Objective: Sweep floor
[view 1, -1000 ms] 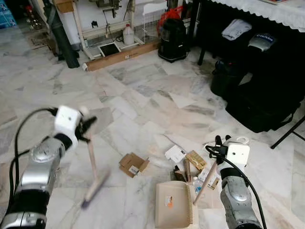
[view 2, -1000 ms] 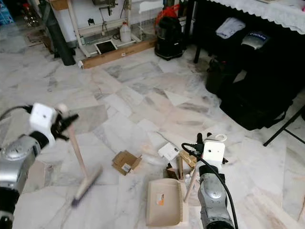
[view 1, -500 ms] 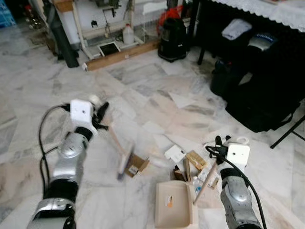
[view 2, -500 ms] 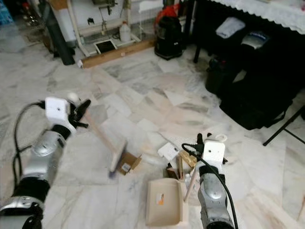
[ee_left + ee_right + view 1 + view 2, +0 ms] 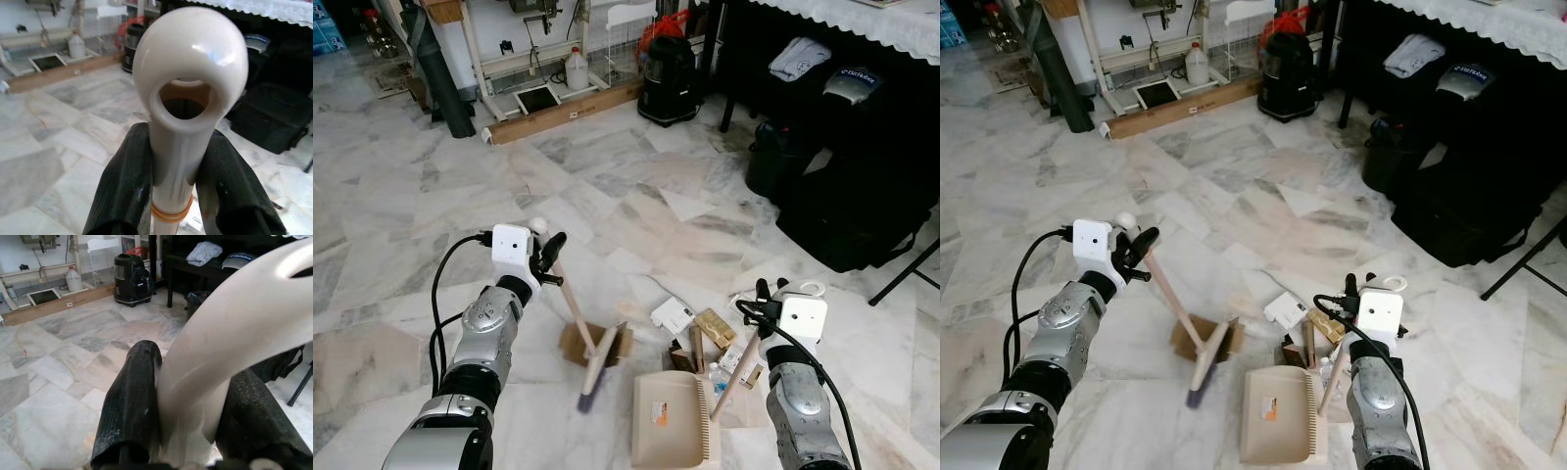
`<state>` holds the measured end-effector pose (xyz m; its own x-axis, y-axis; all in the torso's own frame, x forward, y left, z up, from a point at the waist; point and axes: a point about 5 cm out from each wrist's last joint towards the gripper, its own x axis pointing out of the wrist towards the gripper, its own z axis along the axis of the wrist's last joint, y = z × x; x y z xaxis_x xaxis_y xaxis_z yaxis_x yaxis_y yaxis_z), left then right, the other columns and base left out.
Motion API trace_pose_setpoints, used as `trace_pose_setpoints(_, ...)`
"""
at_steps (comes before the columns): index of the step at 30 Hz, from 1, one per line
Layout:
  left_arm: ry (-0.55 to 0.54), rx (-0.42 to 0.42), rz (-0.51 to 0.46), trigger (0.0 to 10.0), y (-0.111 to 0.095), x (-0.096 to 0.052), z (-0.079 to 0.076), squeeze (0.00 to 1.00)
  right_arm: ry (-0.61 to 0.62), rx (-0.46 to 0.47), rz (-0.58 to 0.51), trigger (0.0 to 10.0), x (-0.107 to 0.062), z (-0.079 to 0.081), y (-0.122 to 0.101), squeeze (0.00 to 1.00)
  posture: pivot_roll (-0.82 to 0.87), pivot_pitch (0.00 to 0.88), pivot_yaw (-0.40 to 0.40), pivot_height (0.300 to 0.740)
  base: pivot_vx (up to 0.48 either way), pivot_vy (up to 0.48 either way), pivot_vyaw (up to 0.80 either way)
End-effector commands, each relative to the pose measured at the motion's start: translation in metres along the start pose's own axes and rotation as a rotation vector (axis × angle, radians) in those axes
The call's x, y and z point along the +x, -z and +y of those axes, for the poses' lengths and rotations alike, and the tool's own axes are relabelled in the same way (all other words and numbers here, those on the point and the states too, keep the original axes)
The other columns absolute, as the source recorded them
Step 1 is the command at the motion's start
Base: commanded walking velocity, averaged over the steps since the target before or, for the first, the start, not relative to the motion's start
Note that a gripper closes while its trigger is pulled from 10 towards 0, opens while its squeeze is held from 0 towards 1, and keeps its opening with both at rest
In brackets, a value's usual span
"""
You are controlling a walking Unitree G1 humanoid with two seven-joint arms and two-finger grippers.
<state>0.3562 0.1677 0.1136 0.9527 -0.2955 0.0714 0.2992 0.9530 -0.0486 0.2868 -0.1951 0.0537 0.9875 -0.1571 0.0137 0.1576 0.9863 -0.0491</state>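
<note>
Left eye view: left end effector (image 5: 551,257) clenched on broom (image 5: 576,313), head against cardboard box (image 5: 573,344); step seems push toward dustpan (image 5: 672,423). Next likely short stroke right.
Right eye view: right end effector (image 5: 1359,290) grips dustpan handle; packets (image 5: 1304,321) beside, black bags (image 5: 1449,211) well apart.
Wrist views: fingers (image 5: 122,181) clamp each handle.

Head stereo pair: high, angled forward-down, shared grey-veined marble floor (image 5: 636,176), small lateral offset. Wrist cams: very close, sighting along black fingers (image 5: 122,181) clamping cream plastic handles (image 5: 188,73), background floor plus black cylindrical vacuum (image 5: 133,279).
</note>
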Motion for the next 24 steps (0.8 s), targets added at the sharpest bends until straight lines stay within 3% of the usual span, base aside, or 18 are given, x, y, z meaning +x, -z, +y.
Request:
trace_pose_setpoints(1, 0.036, -0.047, 0.001, 9.6, -0.002, 0.004, -0.001, 0.0, -0.004, 0.003, -0.007, 10.0, 0.0, 0.001, -0.002, 0.0, -0.06, 0.094, -0.005, 0.74, 0.0, 0.0, 0.0)
trace_pose_setpoints(7, 0.126, -0.043, 0.07, 9.8, 0.006, 0.0, -0.002, 0.0, -0.004, 0.004, -0.006, 10.0, 0.001, 0.002, -0.003, 0.0, -0.06, 0.092, -0.001, 0.74, 0.0, 0.0, 0.0)
trace_pose_setpoints(15, 0.223, 0.003, 0.08, 9.9, -0.002, -0.007, 0.006, 0.0, 0.004, 0.001, -0.006, 10.0, 0.001, -0.001, -0.003, 0.0, -0.05, 0.095, 0.0, 0.74, 0.0, 0.0, 0.0)
trace_pose_setpoints(18, 0.158, 0.059, 0.007, 10.0, -0.017, -0.009, 0.016, 0.0, 0.002, -0.001, -0.007, 10.0, 0.001, 0.001, -0.003, 0.0, -0.05, 0.094, 0.001, 0.74, 0.0, 0.0, 0.0)
trace_pose_setpoints(24, 0.026, 0.089, -0.113, 10.0, -0.038, -0.009, 0.028, 0.0, 0.008, -0.005, -0.006, 10.0, 0.001, 0.0, -0.002, 0.0, -0.05, 0.087, -0.001, 0.74, 0.0, 0.0, 0.0)
